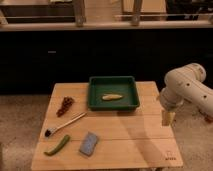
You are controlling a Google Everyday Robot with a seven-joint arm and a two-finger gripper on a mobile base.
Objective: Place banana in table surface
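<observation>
Spanning the lower half of the view, a pale wooden slatted table (125,132) stands before a dark counter front. A bulky white robot arm (186,86) reaches in from the right, elbow high. A dark green rectangular plastic tray (95,95) sits at the table's far middle. The arm's tan gripper (168,118) hangs pointing down at the table's right edge, nothing visibly in it; whether it is wide or narrow cannot be told. A long-handled brush with a dark head (65,125) lies slantwise on the left part. A blue rectangular sponge (89,144) rests near the front, just right of a curved green pepper (57,145). A small dark red cluster (65,106) lies at the left, beside the tray. The small yellow banana (111,97) lies flat inside the tray, near its centre, well apart from the gripper, to its left and farther back.
</observation>
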